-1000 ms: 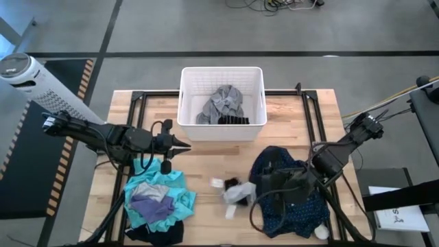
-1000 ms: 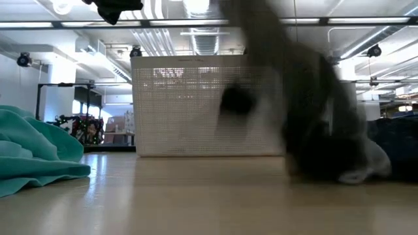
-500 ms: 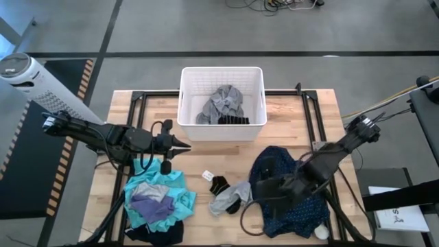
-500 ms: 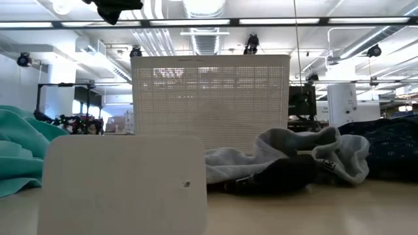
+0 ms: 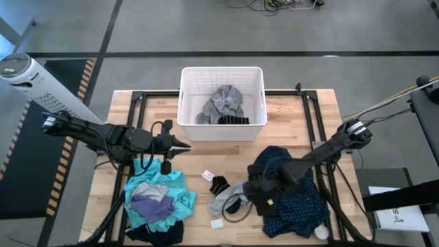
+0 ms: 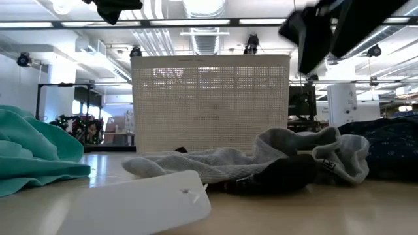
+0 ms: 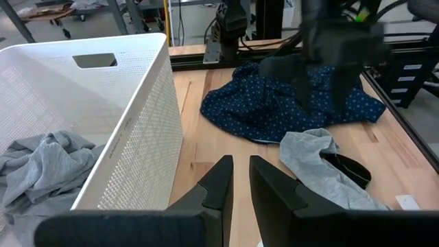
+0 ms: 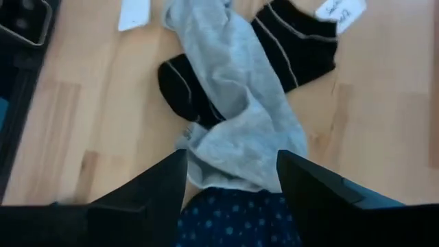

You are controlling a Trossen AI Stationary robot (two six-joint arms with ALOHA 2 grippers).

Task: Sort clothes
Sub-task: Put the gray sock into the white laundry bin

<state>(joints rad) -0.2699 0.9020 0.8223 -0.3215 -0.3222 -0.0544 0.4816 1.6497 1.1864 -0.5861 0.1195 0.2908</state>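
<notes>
The grey piece (image 5: pixel 232 195) lies crumpled on the wooden table (image 5: pixel 288 113), draped partly over the black striped socks (image 5: pixel 219 184), whose thin pale stripes and white tag show in my right wrist view. One white card (image 5: pixel 217 224) lies flat just beside this little heap, toward the table's near edge. Touching the grey piece on the right side is the navy white-dotted garment (image 5: pixel 295 195), spread in loose folds.

My right gripper (image 5: pixel 251 197) hangs just over the edge where grey meets navy, its fingers (image 8: pixel 140 189) set wide apart and holding nothing.

On the left side of the table sits a pile: the teal shirt (image 5: pixel 164 184) with the purple piece (image 5: pixel 152 204) bunched on top and the dark shorts (image 5: pixel 161 234) poking out underneath at the table's edge.

At the back, the white basket (image 5: pixel 221 72) holds another grey garment (image 5: pixel 221 104), rumpled, with a dark striped item lying against the near wall.

My left gripper (image 5: pixel 184 145) waits above the table between the basket and the teal pile, fingers (image 7: pixel 218 182) nearly together, with only a narrow gap and nothing in them.
</notes>
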